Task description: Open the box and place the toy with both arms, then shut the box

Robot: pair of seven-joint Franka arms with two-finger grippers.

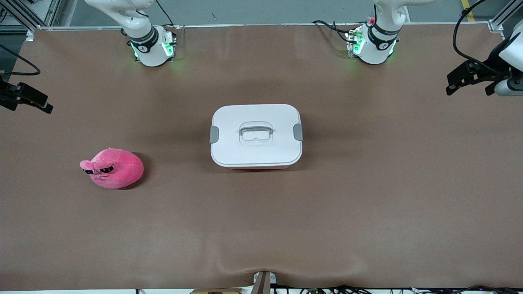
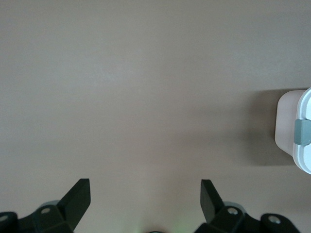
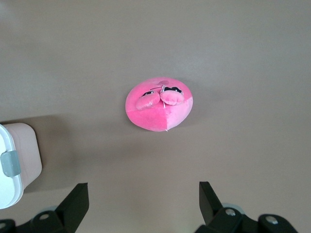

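The box (image 1: 256, 136) stands in the middle of the table, its white lid on, a grey clip (image 1: 298, 131) at each end and a recessed handle (image 1: 255, 133) in the centre. The toy (image 1: 112, 168), a hot-pink plush with droopy eyes, lies toward the right arm's end, nearer the front camera than the box. My left gripper (image 1: 468, 86) hangs open over the table's left-arm end; one corner of the box (image 2: 296, 131) shows past its open gripper (image 2: 146, 194). My right gripper (image 1: 28, 100) hangs open over the other end, with the toy (image 3: 159, 109) and box (image 3: 17, 165) ahead of it (image 3: 144, 196).
A brown mat (image 1: 367, 204) covers the whole table. The two arm bases (image 1: 151, 47) (image 1: 374, 45) glow green along the table's edge farthest from the front camera. A small bracket (image 1: 263, 281) and cables sit at the edge nearest that camera.
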